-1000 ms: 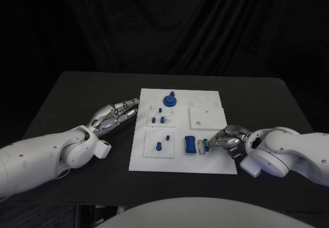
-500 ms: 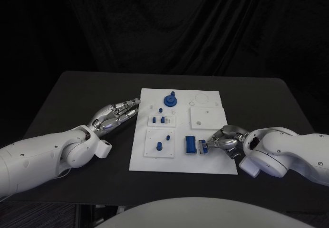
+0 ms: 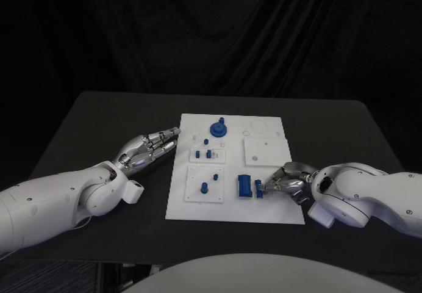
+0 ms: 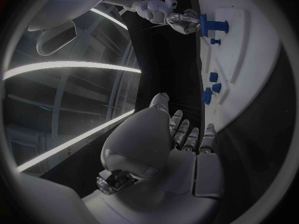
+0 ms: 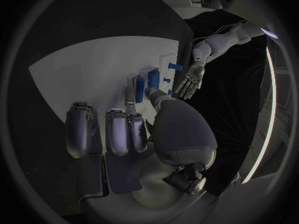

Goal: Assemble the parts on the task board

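1. The right hand sits at the task board's near right corner, its fingertips touching a small blue part that lies on the board.
2. That small part lies just beside a larger blue block, on the block's right as the head view shows it. The 2 appear close together or touching; I cannot tell which.
3. The block's long axis runs roughly from the near edge of the board toward the far edge, and the small part lies parallel to it.
4. From the right hand, the parts lie toward the board's middle, straight ahead of the fingertips. In the right wrist view the thumb tip reaches the blue pieces, with the index finger also there and the other fingers curled.
5. The right hand looks to be pinching or pressing the small part; a full grip is not plainly visible.
6. The left hand is held above the black table just off the board's left edge, fingers apart and holding nothing.
7. The right hand is far nearer to the block pair, so the coming push or seating move likely belongs to it.
8. Other blue parts stand further up the board: a knobbed disc near the far edge and small pegs below it.
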### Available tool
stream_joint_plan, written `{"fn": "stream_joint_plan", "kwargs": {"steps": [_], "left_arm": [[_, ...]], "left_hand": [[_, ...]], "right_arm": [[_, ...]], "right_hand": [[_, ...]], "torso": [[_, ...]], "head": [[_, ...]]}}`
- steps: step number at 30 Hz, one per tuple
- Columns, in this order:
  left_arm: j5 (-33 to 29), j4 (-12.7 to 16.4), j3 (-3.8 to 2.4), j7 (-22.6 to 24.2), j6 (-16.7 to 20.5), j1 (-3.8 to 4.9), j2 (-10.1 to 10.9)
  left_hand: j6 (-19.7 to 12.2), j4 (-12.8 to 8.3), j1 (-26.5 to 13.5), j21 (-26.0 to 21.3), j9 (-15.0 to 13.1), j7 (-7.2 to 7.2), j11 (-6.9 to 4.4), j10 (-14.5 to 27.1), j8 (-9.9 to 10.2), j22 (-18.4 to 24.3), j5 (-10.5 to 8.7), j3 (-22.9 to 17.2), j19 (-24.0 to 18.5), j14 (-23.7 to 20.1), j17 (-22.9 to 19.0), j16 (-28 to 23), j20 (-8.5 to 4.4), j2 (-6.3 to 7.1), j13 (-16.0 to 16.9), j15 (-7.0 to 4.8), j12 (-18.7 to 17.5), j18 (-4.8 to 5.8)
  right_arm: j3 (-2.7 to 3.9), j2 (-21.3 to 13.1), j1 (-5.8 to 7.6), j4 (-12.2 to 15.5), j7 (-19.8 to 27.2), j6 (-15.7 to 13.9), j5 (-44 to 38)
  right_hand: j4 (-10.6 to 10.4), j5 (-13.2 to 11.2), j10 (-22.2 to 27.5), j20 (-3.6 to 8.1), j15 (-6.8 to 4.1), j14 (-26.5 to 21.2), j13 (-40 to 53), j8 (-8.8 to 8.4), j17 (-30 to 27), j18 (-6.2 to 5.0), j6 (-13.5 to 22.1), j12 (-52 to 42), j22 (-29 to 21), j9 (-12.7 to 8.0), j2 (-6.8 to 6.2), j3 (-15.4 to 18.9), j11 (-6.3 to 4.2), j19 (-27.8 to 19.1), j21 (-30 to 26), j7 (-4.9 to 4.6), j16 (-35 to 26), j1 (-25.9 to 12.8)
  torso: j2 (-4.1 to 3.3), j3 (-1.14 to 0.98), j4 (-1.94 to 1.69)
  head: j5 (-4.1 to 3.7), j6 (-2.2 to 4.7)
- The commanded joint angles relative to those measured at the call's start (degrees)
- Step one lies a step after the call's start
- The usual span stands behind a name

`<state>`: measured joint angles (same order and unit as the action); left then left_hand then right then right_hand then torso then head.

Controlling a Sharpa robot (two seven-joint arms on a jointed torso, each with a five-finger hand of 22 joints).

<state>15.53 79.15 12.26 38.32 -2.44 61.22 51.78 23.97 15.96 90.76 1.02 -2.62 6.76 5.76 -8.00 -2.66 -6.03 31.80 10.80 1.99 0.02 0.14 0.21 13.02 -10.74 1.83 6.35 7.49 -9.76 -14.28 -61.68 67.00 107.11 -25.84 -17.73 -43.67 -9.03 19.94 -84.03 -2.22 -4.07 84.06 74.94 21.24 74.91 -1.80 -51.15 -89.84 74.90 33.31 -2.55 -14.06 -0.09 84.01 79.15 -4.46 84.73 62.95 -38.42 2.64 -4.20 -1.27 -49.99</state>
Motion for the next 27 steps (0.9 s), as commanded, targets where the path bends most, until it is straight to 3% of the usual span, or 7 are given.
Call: {"fn": "stream_joint_plan", "kwargs": {"steps": [1,5,8,14,20,24,27], "left_arm": [[-0.29,0.03,-0.05,0.56,-0.74,-0.11,-0.13],[-0.29,0.02,-0.05,0.55,-0.79,-0.18,-0.14],[-0.29,0.02,-0.05,0.55,-0.81,-0.23,-0.13],[-0.29,0.04,-0.05,0.54,-0.81,-0.29,-0.06],[-0.29,0.12,-0.05,0.65,-0.69,-0.34,0.03],[-0.29,0.30,-0.05,1.39,0.06,-0.37,0.10],[-0.28,0.74,-0.05,2.37,1.27,-0.40,0.33]], "left_hand": [[0.07,-0.13,0.21,0.40,-0.06,0.39,0.49,-0.01,-0.12,-0.05,-0.12,-0.22,0.18,0.11,-0.09,-0.16,0.39,0.16,0.04,0.46,0.26,-0.64],[0.03,-0.13,0.21,0.40,-0.06,0.41,0.50,0.01,-0.12,-0.03,-0.12,-0.23,0.18,0.12,-0.08,-0.15,0.41,0.16,0.03,0.52,0.26,-0.63],[0.04,-0.13,0.21,0.40,-0.06,0.43,0.50,0.01,-0.12,-0.05,-0.13,-0.23,0.19,0.13,-0.08,-0.15,0.43,0.15,0.03,0.56,0.26,-0.63],[0.04,-0.13,0.21,0.40,-0.06,0.43,0.50,0.01,-0.12,-0.05,-0.13,-0.23,0.19,0.13,-0.08,-0.15,0.43,0.15,0.03,0.56,0.26,-0.63],[0.04,-0.13,0.21,0.40,-0.06,0.43,0.50,0.01,-0.12,-0.05,-0.13,-0.23,0.19,0.13,-0.08,-0.15,0.43,0.15,0.03,0.56,0.26,-0.63],[0.19,-0.14,0.22,0.42,-0.08,0.46,0.54,-0.06,-0.14,-0.09,-0.14,-0.24,0.22,0.16,-0.07,-0.14,0.47,0.15,0.05,0.62,0.34,-0.62],[0.53,-0.26,0.39,0.43,-0.12,0.37,0.63,-0.32,-0.21,-0.11,-0.01,-0.30,0.25,0.20,-0.06,-0.12,0.45,0.22,0.10,0.56,0.56,-0.63]], "right_arm": [[0.00,0.07,-0.16,-0.12,-1.44,1.58,-1.50],[0.00,0.19,-0.16,-0.25,-1.40,1.67,-1.57],[0.00,0.22,-0.16,-0.29,-1.14,1.43,-2.13],[0.00,-0.07,-0.16,-0.15,0.45,0.08,-4.38],[-0.01,-0.79,-0.17,0.32,3.75,-2.17,-8.27],[-0.01,-1.66,-0.23,0.71,8.68,-6.06,-12.30],[-0.02,-2.50,-0.28,0.89,14.42,-11.00,-14.71]], "right_hand": [[-1.14,-2.15,-5.97,-0.33,0.45,3.55,15.06,-0.09,1.85,-1.03,0.12,-0.16,11.32,-0.27,0.01,0.59,0.40,1.74,-0.36,-0.17,-0.04,-1.20],[-3.65,-3.48,-5.97,-0.40,0.49,3.53,15.06,0.08,1.80,-1.05,0.15,-0.16,11.30,-0.66,0.25,3.17,0.40,1.72,-0.43,-0.16,-0.05,-3.84],[-4.17,-4.64,-5.97,-0.37,0.45,3.53,15.06,0.17,1.78,-1.05,0.20,-0.16,11.30,-0.77,0.51,3.87,0.37,1.72,-0.42,-0.12,-0.06,-4.09],[-3.95,-4.61,-5.97,-0.36,0.42,3.52,15.06,0.33,1.74,-1.13,0.13,-0.16,11.20,-0.77,0.70,3.93,0.32,1.59,-0.74,-0.05,-0.07,-3.50],[-2.59,-2.95,-5.97,-0.18,0.23,3.58,15.06,2.02,2.06,-1.09,0.06,-0.16,11.26,-0.01,0.89,4.33,0.09,1.65,-0.57,0.21,0.07,-0.94],[-2.63,-3.30,-5.97,-0.12,0.18,3.74,15.06,3.88,2.82,-0.92,1.14,-0.16,11.49,1.11,1.07,5.18,0.04,1.91,0.08,0.24,0.41,-0.13],[-4.31,-4.98,-5.97,0.01,-0.05,3.81,15.06,6.47,3.27,-0.82,1.30,-0.16,11.64,2.37,1.29,6.62,-0.26,2.07,0.52,0.64,0.64,-0.49]], "torso": [[0.00,0.00,0.00],[0.00,0.00,0.00],[-0.01,0.00,0.00],[0.00,-0.01,-0.01],[0.00,0.00,-0.01],[0.00,0.00,0.01],[0.00,0.00,0.00]], "head": [[-0.02,-0.01],[0.02,-0.01],[0.05,-0.01],[0.13,-0.01],[0.25,-0.01],[0.50,-0.01],[0.49,-0.01]]}}
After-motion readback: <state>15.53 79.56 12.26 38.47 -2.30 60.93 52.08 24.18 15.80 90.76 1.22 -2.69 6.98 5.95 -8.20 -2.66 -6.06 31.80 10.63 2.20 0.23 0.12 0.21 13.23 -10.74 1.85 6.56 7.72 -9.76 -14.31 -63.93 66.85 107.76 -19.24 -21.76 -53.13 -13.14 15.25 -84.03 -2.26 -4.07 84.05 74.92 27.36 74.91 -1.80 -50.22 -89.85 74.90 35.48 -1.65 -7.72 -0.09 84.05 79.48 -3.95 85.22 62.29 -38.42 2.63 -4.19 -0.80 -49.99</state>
